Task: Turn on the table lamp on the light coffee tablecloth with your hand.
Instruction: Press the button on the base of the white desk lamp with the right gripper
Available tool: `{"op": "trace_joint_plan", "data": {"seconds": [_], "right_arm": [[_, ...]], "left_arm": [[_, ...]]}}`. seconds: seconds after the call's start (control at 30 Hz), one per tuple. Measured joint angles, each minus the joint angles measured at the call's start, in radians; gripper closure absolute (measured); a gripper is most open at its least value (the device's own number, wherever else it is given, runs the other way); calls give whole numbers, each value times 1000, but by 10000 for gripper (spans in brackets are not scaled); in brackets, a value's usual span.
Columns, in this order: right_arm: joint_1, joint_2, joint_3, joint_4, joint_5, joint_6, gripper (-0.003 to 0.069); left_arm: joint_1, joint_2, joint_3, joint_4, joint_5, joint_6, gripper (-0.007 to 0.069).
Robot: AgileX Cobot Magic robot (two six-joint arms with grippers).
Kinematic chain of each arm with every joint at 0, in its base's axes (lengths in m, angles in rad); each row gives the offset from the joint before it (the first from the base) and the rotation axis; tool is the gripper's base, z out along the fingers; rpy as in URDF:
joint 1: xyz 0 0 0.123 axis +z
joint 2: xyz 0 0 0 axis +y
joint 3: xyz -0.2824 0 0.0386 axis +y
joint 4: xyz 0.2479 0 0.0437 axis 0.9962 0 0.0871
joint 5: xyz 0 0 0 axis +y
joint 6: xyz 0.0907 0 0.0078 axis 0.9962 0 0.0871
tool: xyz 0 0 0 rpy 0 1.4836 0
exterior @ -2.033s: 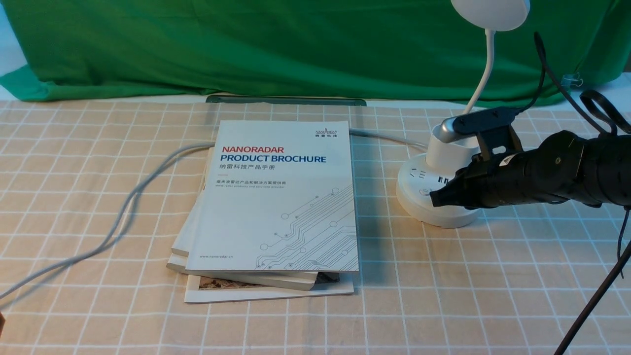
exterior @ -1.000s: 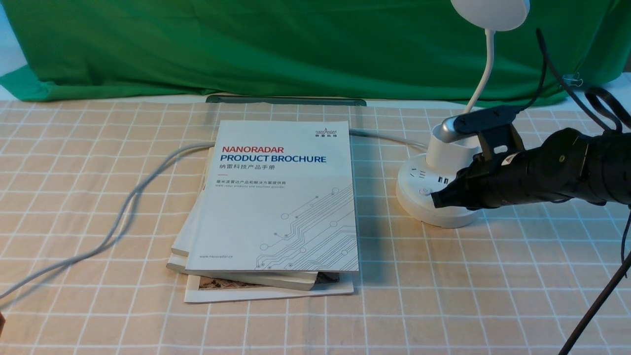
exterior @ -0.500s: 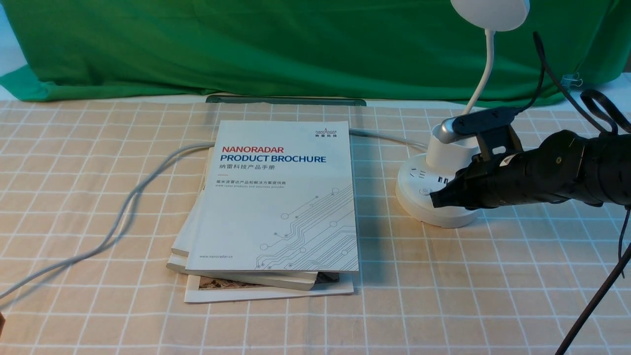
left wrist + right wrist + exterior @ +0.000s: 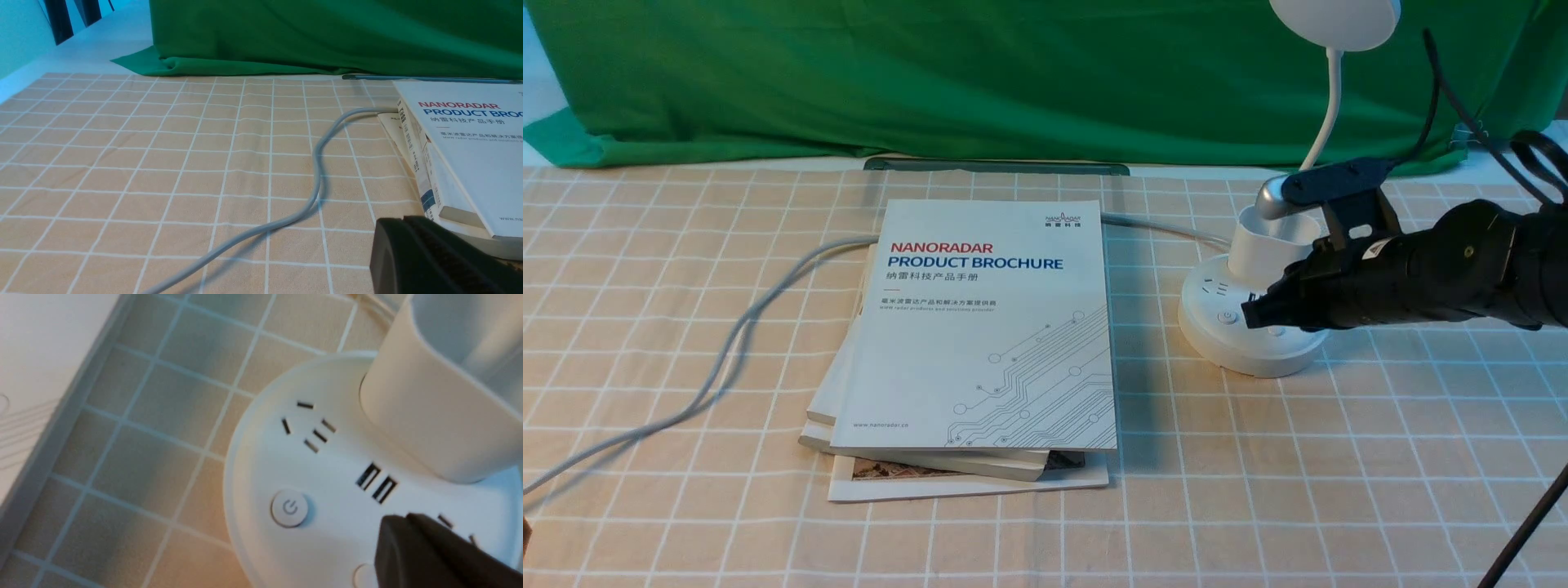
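On the right side of the tan checked tablecloth [image 4: 1339, 457] stands the white lamp [image 4: 1225, 347]. Its round flat base [image 4: 331, 535] sits on the cloth. A cup [image 4: 1258, 249] sits on top of the base, a thin bent neck [image 4: 1333, 90] goes up, and a round head [image 4: 1335, 20] is at the very top of the front view, partly cut off by the edge.

The right gripper [image 4: 1250, 314] reaches in from the right, low over the base. Its two fingers are pressed together into one black point, with nothing held between them. The point hangs over the front part of the base, close to the two long slots [image 4: 368, 476]. The round power button [image 4: 289, 508] is just beside the point, bare and not covered. A second round button [image 4: 363, 576] peeks out at the edge of the point, half hidden. The point may be touching the base, but the close view is blurry and I cannot be sure.

Left of the lamp lies a pile of books [image 4: 988, 327], the top one white with red and blue words. A grey cable [image 4: 727, 351] snakes across the cloth and runs up to the pile. A green cloth [image 4: 931, 73] hangs at the back.

The left gripper [image 4: 403, 222] shows only in its own wrist view — a black wedge with both fingers squeezed together on nothing. It is low over the tablecloth, well away from the book pile
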Motion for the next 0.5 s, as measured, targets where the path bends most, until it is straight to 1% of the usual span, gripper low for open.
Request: {"op": "trace_joint_plan", "data": {"seconds": [0.37, 0.5], "right_arm": [[-2, 20, 0, -18, 17, 1, 631], [-21, 43, 0, -23, 21, 4, 631]], "left_arm": [[0, 0, 0, 0, 0, 0, 603], [0, 0, 0, 0, 0, 0, 603]]}}
